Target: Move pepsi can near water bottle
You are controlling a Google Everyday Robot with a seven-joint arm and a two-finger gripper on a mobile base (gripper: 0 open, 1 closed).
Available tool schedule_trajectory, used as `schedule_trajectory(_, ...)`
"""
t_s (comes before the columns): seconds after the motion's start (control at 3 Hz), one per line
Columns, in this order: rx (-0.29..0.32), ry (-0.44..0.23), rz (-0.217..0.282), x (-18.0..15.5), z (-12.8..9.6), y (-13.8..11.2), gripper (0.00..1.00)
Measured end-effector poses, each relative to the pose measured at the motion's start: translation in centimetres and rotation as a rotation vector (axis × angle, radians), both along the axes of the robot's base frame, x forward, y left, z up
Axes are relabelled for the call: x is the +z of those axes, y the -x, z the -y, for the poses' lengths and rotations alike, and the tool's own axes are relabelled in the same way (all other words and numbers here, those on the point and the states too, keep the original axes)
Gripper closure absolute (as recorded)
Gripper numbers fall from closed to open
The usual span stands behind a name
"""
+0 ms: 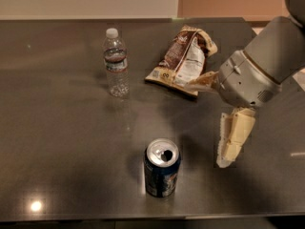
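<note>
A robot's claw [206, 124] hangs over the right side of a dark bench [57, 142], its two cream fingers [236, 132] spread wide apart and gripping nothing: one points down at the bench top, the other reaches out to the left from the grey arm [267, 56]. The pepsi can [162, 168], dark blue with an opened silver top, stands upright near the bench's front edge, to the left of the claw's downward finger and apart from it, a strip of bench showing between them. The water bottle [116, 63], clear, ribbed and white-capped, stands upright well away from the claw, far to its left and toward the back of the bench, and well apart from the can. A crumpled brown-and-white chip bag [183, 58] lies flat just behind and to the left of the claw, its near corner at the tip of the leftward finger; whether the two touch cannot be told. The bag sits on the claw's side of the line from can to bottle, not across it. A small spot of light [35, 205] glints on the bench at the front left corner, far from the claw.
</note>
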State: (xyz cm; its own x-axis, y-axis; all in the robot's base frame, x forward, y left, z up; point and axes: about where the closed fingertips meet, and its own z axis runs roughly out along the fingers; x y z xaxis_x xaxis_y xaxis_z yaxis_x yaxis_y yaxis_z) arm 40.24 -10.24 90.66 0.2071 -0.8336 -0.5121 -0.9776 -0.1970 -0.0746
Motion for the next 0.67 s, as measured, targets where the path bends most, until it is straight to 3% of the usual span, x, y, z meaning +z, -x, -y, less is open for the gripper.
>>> schedule_trajectory(0.67, 0.094, -0.067, -0.123, -1.2, -3.3, 3.2, 0.0)
